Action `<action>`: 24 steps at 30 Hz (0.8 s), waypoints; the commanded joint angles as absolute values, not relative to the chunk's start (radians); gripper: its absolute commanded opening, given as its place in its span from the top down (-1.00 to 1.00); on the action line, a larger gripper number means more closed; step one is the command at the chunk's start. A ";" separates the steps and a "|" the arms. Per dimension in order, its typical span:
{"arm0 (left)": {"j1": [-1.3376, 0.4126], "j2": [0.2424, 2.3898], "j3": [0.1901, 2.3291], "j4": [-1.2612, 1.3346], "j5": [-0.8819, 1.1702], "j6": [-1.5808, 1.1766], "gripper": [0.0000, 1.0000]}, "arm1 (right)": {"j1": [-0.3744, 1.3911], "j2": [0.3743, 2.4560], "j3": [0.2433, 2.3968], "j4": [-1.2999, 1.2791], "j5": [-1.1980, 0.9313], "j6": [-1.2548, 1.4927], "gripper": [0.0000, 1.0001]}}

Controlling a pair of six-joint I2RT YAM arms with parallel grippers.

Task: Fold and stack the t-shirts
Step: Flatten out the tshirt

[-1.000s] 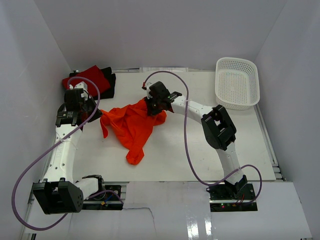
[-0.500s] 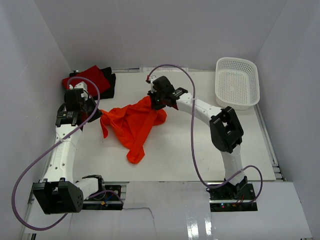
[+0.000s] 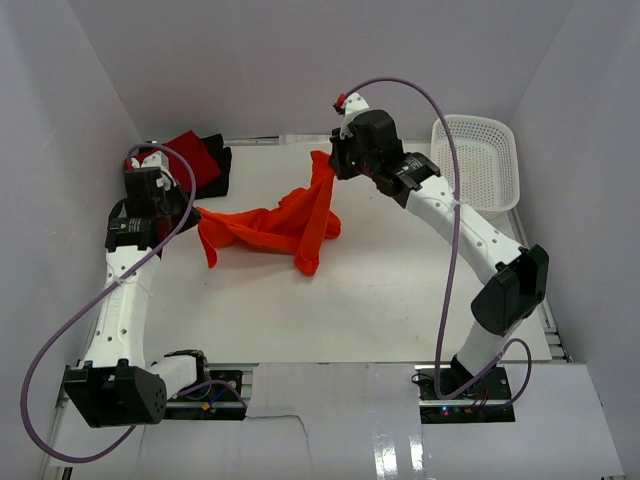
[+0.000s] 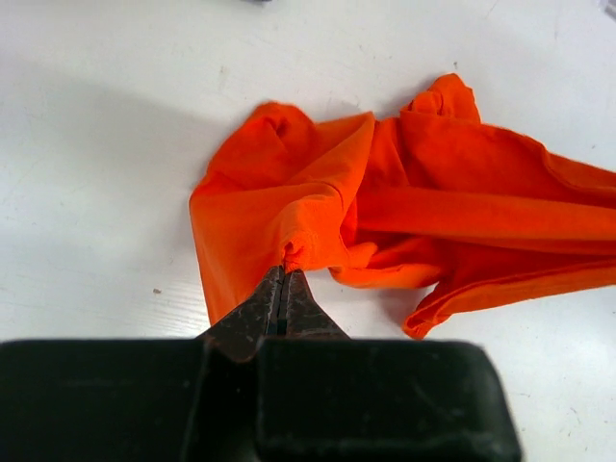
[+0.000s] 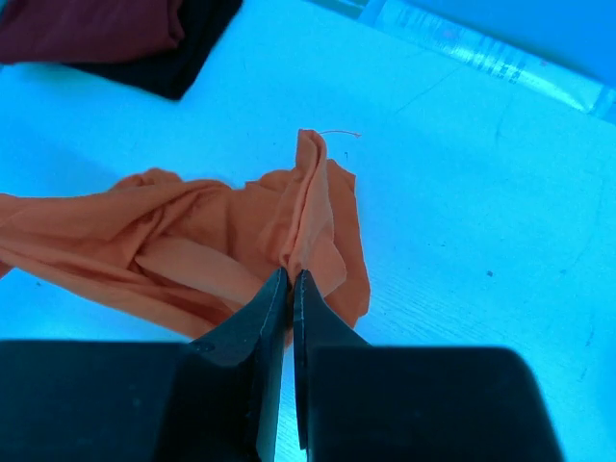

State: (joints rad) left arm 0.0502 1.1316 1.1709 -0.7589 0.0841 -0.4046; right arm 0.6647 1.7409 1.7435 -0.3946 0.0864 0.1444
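Note:
The orange t-shirt (image 3: 265, 225) hangs stretched and bunched between my two grippers, its lower part on the white table (image 3: 400, 300). At the shirt's left end my left gripper (image 3: 192, 213) is shut on a fold; the left wrist view shows the closed tips (image 4: 286, 272) pinching the orange cloth (image 4: 433, 212). My right gripper (image 3: 327, 168) is raised at the back centre, shut on the shirt's upper edge, and its own view shows the tips (image 5: 291, 275) clamping the cloth (image 5: 192, 241). A folded crimson red t-shirt (image 3: 185, 152) lies on a black t-shirt (image 3: 220, 168) at the back left.
A white perforated basket (image 3: 475, 165) stands at the back right. Grey walls close in the table at the back and on both sides. The red and black pile (image 5: 144, 38) lies just behind my left arm. Purple cables loop off both arms.
My right gripper has risen and swung towards the back right, pulling the orange shirt's edge up. The shirt went from a flat heap to a stretched band. My left gripper shifted slightly back.

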 commanded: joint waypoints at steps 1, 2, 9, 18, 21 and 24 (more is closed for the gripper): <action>0.049 1.117 1.232 -0.761 0.060 -0.393 0.96 | 0.647 1.668 1.733 -0.379 0.117 0.123 0.85; 0.049 1.117 1.235 -0.762 0.060 -0.394 0.96 | 0.640 1.658 1.729 -0.383 0.114 0.124 0.85; 0.049 1.117 1.330 -0.793 0.040 -0.384 0.96 | 0.611 1.528 1.689 -0.376 0.164 0.146 0.85; 0.049 1.043 1.551 -0.816 -0.046 -0.419 0.98 | 0.604 1.274 1.746 -0.376 0.334 0.109 0.85; 0.049 1.020 1.571 -0.836 -0.109 -0.429 0.99 | 0.604 1.195 1.735 -0.367 0.405 0.095 0.85; 0.049 0.962 1.556 -0.795 -0.150 -0.426 0.99 | 0.604 1.103 1.675 -0.331 0.478 0.095 0.85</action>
State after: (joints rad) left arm 0.0494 1.0077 1.5421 -0.8150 -0.0635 -0.4198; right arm 0.6090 1.1671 1.6943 -0.4046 0.3603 0.1169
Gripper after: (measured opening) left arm 0.024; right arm 0.085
